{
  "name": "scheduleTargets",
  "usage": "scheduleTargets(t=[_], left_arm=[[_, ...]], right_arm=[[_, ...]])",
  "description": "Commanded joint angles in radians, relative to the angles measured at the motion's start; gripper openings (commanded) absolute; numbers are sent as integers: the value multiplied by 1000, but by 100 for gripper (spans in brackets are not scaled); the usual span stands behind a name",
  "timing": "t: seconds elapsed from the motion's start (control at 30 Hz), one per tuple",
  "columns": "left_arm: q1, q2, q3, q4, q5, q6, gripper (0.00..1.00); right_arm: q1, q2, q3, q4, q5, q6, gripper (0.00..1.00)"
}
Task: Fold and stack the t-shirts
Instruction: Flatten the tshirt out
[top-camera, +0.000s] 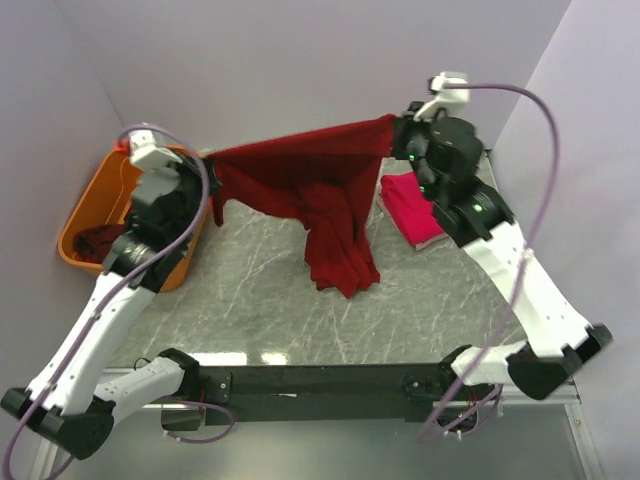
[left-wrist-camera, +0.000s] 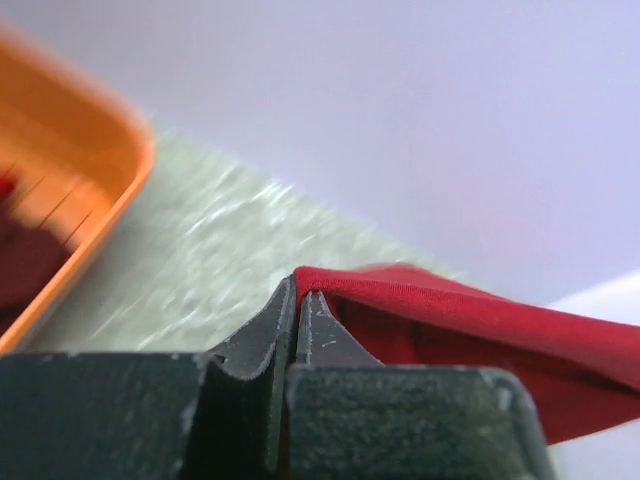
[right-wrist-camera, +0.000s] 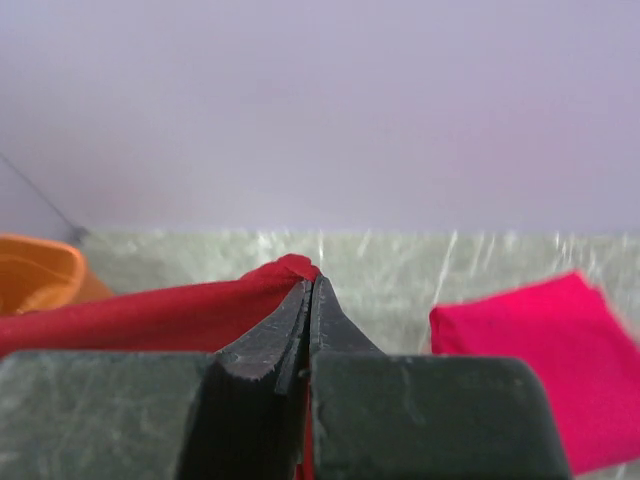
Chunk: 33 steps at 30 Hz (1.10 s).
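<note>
Left pincer (left-wrist-camera: 297, 297) is closed on one corner of the maroon t-shirt (top-camera: 320, 190). Right pincer (right-wrist-camera: 310, 287) is clamped on the opposite corner. The shirt hangs stretched between them, its bunched middle drooping toward the surface (top-camera: 250, 310).

Progress, as judged: early. One crimson-pink t-shirt (top-camera: 410, 208) lies folded at the right. The held shirt is not yet folded, and dark cloth waits in the orange tub (top-camera: 80, 215).

Only the overhead view shows the sag. Only the wrist views show jaws pinching cloth.
</note>
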Motion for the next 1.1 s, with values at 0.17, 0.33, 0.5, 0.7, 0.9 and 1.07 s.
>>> scheduleTargets(t=[0.17, 0.33, 0.5, 0.7, 0.9, 1.07], left_arm=[[4, -99, 243, 165, 248, 189, 1], [4, -87, 436, 120, 423, 308, 1], [4, -11, 536, 122, 298, 356, 1], [4, 190, 666, 108, 195, 414, 1], [137, 469, 841, 71, 336, 393, 1], [305, 759, 1190, -2, 441, 310, 1]], right_arm=[[3, -245, 94, 14, -168, -74, 0], [1, -291, 288, -73, -294, -103, 0], [1, -247, 369, -84, -186, -144, 0], [-5, -161, 355, -32, -28, -224, 0], [-147, 78, 486, -53, -104, -183, 0], [-233, 249, 632, -21, -224, -202, 0]])
